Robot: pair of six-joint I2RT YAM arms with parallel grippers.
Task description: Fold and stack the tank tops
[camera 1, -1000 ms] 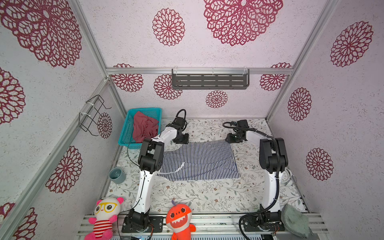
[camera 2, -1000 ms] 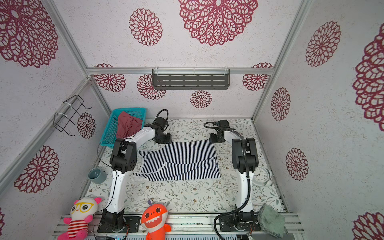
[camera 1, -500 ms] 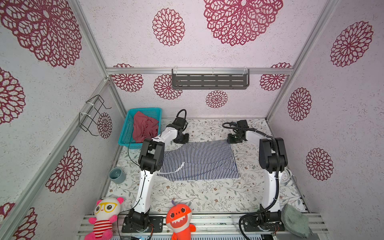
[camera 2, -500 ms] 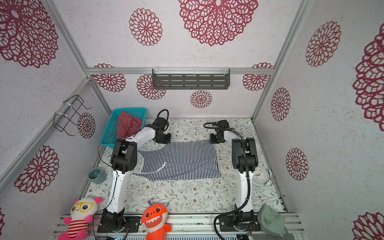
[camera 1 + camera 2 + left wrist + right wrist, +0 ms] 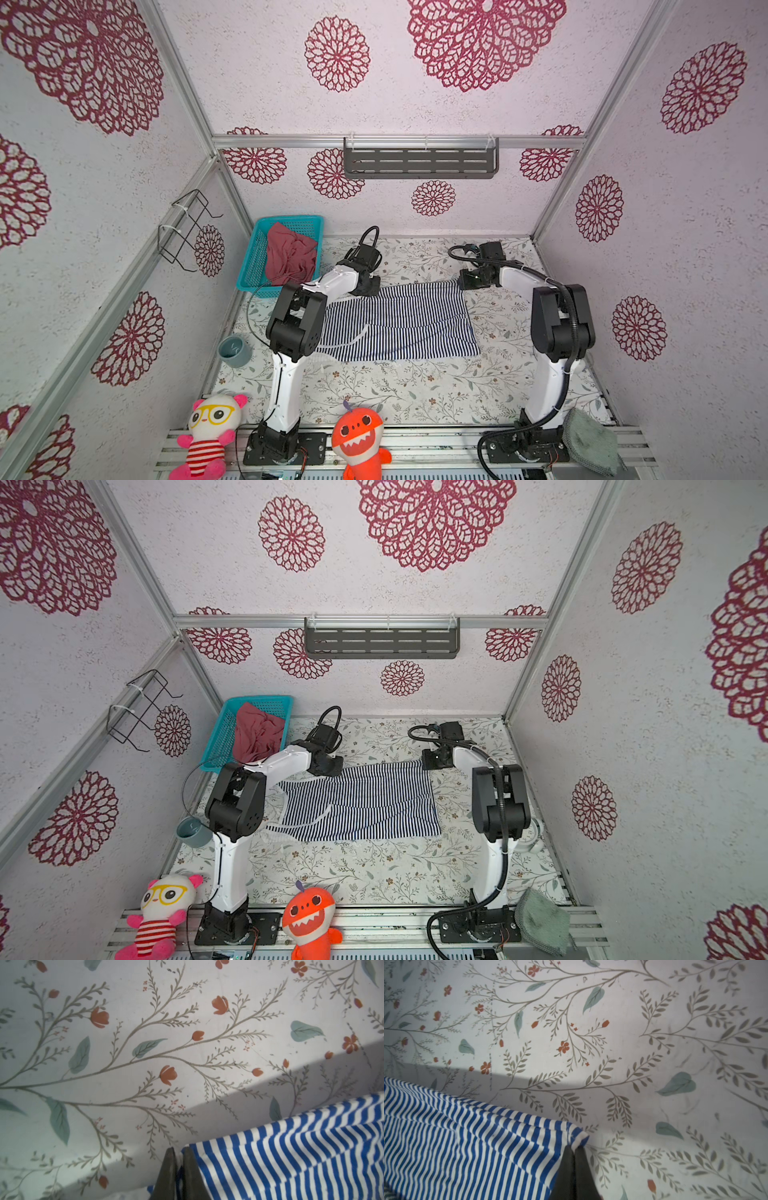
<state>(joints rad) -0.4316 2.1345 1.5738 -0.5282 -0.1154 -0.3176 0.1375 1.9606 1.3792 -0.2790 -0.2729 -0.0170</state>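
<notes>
The striped tank top (image 5: pixel 399 322) (image 5: pixel 361 802) lies spread flat on the floral table in both top views. My left gripper (image 5: pixel 370 286) (image 5: pixel 179 1150) is shut on its far left corner, the striped cloth (image 5: pixel 291 1157) pinched between the fingers. My right gripper (image 5: pixel 465 284) (image 5: pixel 574 1148) is shut on its far right corner, where a fold of the striped cloth (image 5: pixel 467 1142) pokes out past the fingertips. The rose-red tank top (image 5: pixel 289 253) (image 5: pixel 257 735) lies crumpled in the teal basket (image 5: pixel 254 266) (image 5: pixel 222 737) at the back left.
A grey-green cup (image 5: pixel 235 351) stands at the table's left edge. Two plush toys (image 5: pixel 210 436) (image 5: pixel 361 440) sit on the front rail. A fuzzy grey-green cloth (image 5: pixel 592 442) lies at the front right. A wire rack (image 5: pixel 187 228) hangs on the left wall and a shelf (image 5: pixel 419 160) on the back wall.
Both grippers have closed on the far corners of the striped tank top. The arms have moved a little toward the front, starting to lift the cloth's far edge.
</notes>
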